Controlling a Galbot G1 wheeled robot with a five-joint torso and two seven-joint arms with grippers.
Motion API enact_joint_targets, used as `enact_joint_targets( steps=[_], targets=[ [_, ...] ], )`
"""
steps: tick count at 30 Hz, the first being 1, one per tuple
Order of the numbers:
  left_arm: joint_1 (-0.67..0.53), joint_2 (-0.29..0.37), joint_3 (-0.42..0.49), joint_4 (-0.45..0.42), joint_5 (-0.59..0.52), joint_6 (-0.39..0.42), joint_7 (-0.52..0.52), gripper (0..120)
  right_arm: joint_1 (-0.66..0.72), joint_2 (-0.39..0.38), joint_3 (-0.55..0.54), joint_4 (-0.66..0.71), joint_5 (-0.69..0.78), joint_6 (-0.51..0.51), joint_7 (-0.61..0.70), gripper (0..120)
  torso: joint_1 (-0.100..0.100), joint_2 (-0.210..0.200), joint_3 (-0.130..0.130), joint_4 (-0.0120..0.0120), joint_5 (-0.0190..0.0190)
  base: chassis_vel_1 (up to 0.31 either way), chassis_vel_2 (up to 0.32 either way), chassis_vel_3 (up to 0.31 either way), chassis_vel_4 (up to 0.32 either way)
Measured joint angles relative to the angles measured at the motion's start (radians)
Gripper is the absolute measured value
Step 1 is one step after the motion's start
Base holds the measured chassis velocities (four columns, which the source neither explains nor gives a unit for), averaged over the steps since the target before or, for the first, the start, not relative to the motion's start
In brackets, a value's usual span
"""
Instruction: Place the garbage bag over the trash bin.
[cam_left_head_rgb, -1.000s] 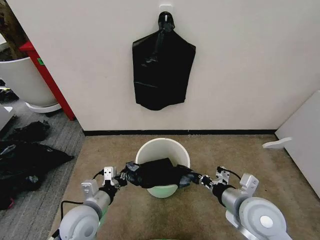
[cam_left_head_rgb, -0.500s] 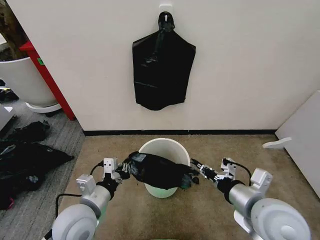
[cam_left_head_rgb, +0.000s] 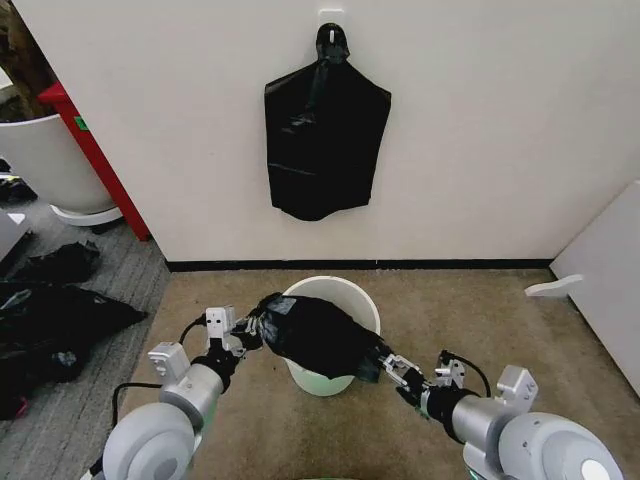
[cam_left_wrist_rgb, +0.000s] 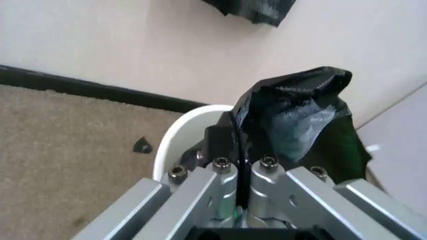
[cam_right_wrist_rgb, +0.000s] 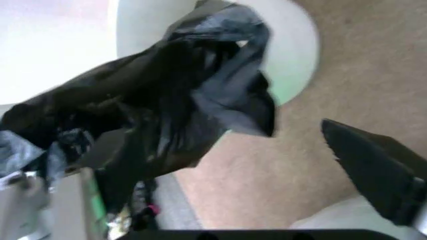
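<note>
The trash bin (cam_left_head_rgb: 334, 289), a small cream-white bucket, stands on the carpet by the wall. The glossy black garbage bag (cam_left_head_rgb: 318, 335) lies bunched across its mouth, stretched between my two arms. My left gripper (cam_left_head_rgb: 249, 336) is shut on the bag's left edge, just outside the bin's rim; in the left wrist view its fingers (cam_left_wrist_rgb: 223, 176) pinch the plastic (cam_left_wrist_rgb: 300, 112) beside the rim (cam_left_wrist_rgb: 175, 136). My right gripper (cam_left_head_rgb: 392, 366) is at the bag's right end, low at the bin's near right side. It stands open, with the bag (cam_right_wrist_rgb: 173, 95) against one finger and the other finger (cam_right_wrist_rgb: 373, 167) well apart.
A flat black bag (cam_left_head_rgb: 325, 140) hangs from a hook on the wall behind the bin. A large white tub (cam_left_head_rgb: 40, 160) and a red post (cam_left_head_rgb: 95, 150) stand at the far left, with black bags (cam_left_head_rgb: 60, 320) on the floor. A white board (cam_left_head_rgb: 605, 270) leans at the right.
The bag has risen and still lies over the bin's top. My left gripper moved up and towards the bin. My right gripper moved up a little.
</note>
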Motion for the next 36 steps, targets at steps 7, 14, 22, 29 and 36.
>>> enact_joint_targets(
  steps=[7, 14, 22, 29, 36],
  targets=[
    [-0.021, -0.013, -0.006, -0.008, -0.054, -0.001, -0.023, 0, -0.064, 0.049, -0.003, -0.010, -0.120, -0.118, -0.327, 100, 0.000, 0.000, 0.000, 0.0000, -0.0001, 0.000, 0.000, 0.000, 0.000],
    [-0.043, -0.015, -0.012, -0.016, -0.122, -0.006, -0.035, 0, -0.117, 0.035, -0.001, -0.039, -0.227, -0.174, -0.456, 100, 0.000, 0.000, 0.000, -0.0001, 0.0000, 0.000, 0.000, 0.000, 0.000],
    [-0.100, -0.015, 0.000, -0.005, -0.176, -0.024, -0.031, 0, -0.094, 0.028, -0.010, -0.028, -0.118, -0.162, -0.356, 100, 0.000, 0.000, 0.000, 0.0000, -0.0002, 0.000, 0.000, 0.000, 0.000],
    [-0.151, -0.021, 0.010, 0.017, -0.223, -0.033, -0.020, 0, -0.085, 0.059, -0.009, -0.064, -0.070, -0.142, -0.334, 100, 0.000, 0.000, 0.000, 0.0000, 0.0000, 0.000, 0.000, 0.000, 0.000],
    [-0.180, -0.024, 0.022, 0.015, -0.268, -0.031, -0.029, 0, -0.083, 0.061, -0.016, -0.119, -0.267, -0.167, -0.476, 100, 0.000, 0.000, 0.000, 0.0000, 0.0000, 0.000, 0.000, 0.000, 0.000]
  ],
)
